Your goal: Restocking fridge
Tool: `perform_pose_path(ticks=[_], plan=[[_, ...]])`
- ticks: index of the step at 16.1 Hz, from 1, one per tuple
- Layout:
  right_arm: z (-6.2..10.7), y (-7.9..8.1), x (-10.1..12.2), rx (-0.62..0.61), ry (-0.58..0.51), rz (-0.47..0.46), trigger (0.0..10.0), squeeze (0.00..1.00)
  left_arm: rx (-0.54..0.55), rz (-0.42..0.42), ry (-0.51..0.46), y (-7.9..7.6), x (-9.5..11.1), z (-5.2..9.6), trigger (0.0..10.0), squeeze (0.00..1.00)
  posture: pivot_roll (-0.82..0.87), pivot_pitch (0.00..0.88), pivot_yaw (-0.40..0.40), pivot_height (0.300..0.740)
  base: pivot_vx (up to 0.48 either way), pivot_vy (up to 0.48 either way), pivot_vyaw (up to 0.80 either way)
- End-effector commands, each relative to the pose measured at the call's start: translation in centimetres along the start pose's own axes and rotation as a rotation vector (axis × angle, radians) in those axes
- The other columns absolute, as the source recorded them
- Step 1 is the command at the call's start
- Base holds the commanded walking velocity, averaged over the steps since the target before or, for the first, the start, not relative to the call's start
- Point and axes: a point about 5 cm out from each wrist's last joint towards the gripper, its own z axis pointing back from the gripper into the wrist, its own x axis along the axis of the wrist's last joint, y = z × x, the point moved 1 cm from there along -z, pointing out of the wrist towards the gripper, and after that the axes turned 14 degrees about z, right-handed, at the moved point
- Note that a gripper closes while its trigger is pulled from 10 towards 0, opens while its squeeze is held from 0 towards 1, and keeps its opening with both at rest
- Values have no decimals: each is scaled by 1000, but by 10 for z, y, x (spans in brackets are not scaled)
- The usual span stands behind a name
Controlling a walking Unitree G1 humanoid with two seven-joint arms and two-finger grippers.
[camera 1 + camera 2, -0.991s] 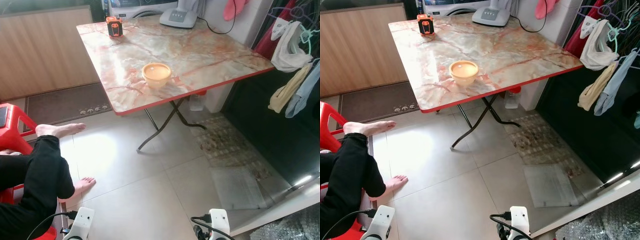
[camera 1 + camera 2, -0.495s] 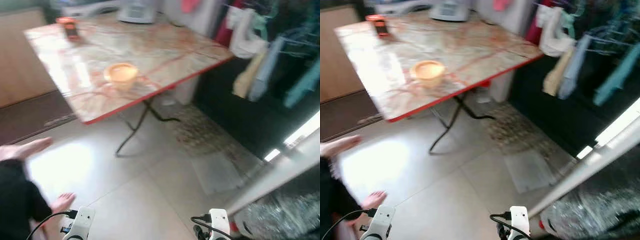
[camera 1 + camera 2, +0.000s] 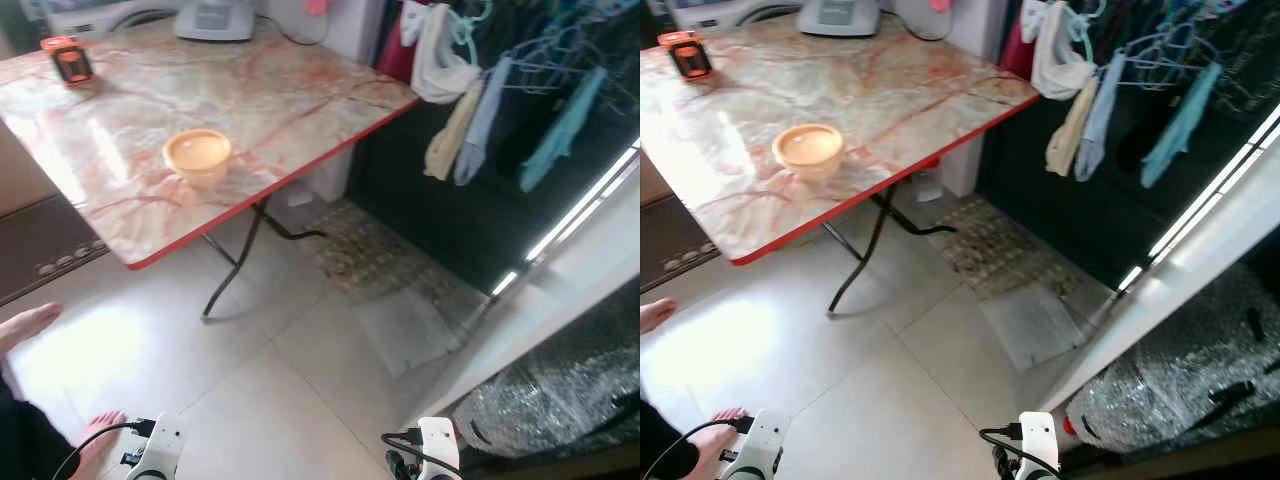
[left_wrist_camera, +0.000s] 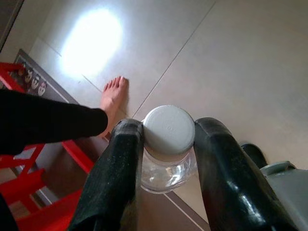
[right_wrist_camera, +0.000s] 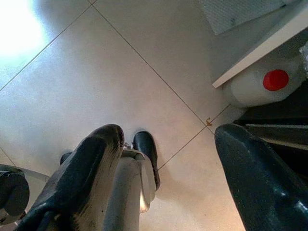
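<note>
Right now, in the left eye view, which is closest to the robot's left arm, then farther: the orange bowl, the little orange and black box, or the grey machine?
1. Orange bowl, near the marble table's front edge.
2. Little orange and black box, far left corner.
3. Grey machine, at the back edge.

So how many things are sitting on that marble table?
3: a bowl near the front edge, a small orange device at the far left, and a grey appliance at the back. More may lie outside the picture.

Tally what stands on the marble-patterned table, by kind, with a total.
Orange bowl: 1
Orange and black device, too blurred to name: 1
Grey appliance at the far edge: 1
Total on the table: 3
</note>
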Motion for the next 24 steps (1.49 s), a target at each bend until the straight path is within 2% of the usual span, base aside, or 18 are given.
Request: perform_pose_path(ticks=[1,7,24], plan=[[1,-2,-4,-2,17,0,10000,0,5,3,22,-2,-7,2,10000,0,14,105,-69,740,0,0,-788],[1,-1,-5,3,20,2,10000,0,3,-1,32,-2,-8,2,10000,0,16,105,-68,740,0,153,-788],[1,0,-5,8,26,4,10000,0,-25,-9,71,-6,-18,5,10000,0,15,106,-66,740,0,0,-788]])
